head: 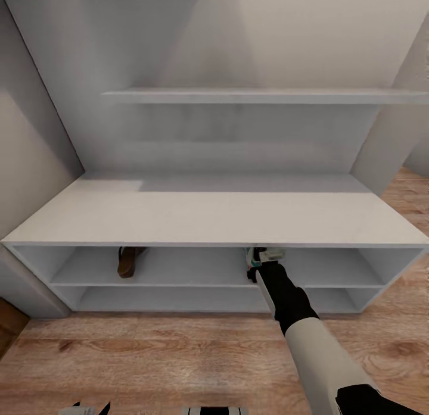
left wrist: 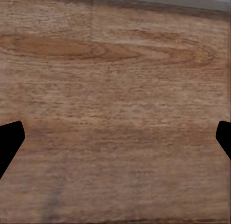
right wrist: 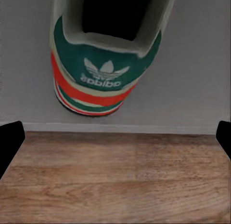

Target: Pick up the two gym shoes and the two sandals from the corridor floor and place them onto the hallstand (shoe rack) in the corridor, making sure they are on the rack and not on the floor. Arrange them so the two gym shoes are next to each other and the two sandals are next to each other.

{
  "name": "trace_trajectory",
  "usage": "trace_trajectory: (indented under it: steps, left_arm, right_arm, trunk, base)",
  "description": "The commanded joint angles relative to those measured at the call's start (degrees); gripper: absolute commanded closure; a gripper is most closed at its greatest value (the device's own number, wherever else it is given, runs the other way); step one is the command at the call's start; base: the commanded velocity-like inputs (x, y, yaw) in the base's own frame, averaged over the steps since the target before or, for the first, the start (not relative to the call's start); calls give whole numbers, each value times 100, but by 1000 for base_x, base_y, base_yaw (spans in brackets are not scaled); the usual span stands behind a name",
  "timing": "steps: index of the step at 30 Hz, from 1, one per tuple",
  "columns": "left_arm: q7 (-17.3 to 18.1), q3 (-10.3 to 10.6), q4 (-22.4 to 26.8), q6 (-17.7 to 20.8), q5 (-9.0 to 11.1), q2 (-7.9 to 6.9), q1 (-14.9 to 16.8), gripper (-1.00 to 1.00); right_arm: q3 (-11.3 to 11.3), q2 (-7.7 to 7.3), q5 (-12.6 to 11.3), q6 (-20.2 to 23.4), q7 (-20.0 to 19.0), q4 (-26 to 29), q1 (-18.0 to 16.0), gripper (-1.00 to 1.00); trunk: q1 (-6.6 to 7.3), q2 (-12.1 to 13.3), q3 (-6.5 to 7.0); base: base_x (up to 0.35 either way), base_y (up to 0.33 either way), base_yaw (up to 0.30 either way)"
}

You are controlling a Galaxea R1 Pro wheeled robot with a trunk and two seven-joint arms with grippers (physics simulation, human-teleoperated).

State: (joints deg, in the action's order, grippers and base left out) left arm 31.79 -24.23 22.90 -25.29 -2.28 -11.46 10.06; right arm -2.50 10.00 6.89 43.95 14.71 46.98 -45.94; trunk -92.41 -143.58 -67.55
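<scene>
One gym shoe (head: 266, 254) stands on the upper shoe shelf of the pale grey hallstand (head: 214, 215), right of the middle. In the right wrist view its green and red heel (right wrist: 103, 65) faces me, resting on the shelf just past the front edge. My right gripper (head: 257, 271) is at the shelf's front, just behind that heel, open and holding nothing. One brown sandal (head: 128, 260) lies on the same shelf further left. My left gripper (head: 89, 410) hangs low over the corridor floor (left wrist: 115, 89), open and empty.
A long wall shelf (head: 256, 96) runs above the bench top. A grey wall closes in at the left of the unit. The lower shoe shelf (head: 179, 299) holds nothing I can see. Wood floor (head: 167, 355) stretches in front.
</scene>
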Motion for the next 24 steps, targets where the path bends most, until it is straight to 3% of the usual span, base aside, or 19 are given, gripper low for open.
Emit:
trace_trajectory:
  steps: [1,11,24]
  left_arm:
    - [47,-46,-4,-12,-25,4,5,-100]
    - [47,-34,-3,-11,-26,4,5,-100]
    - [33,-37,59,4,-16,11,22,-100]
  right_arm:
    - [-7,0,52,42,-12,4,-3,-100]
    - [-5,0,51,43,-12,-31,-3,-100]
    - [-5,0,49,36,-12,-130,4,-100]
  trunk:
    - [4,-2,-4]
    - [4,-2,-4]
    - [4,-2,-4]
  base:
    - [-313,0,0]
    - [-328,-24,0]
    - [-335,-121,0]
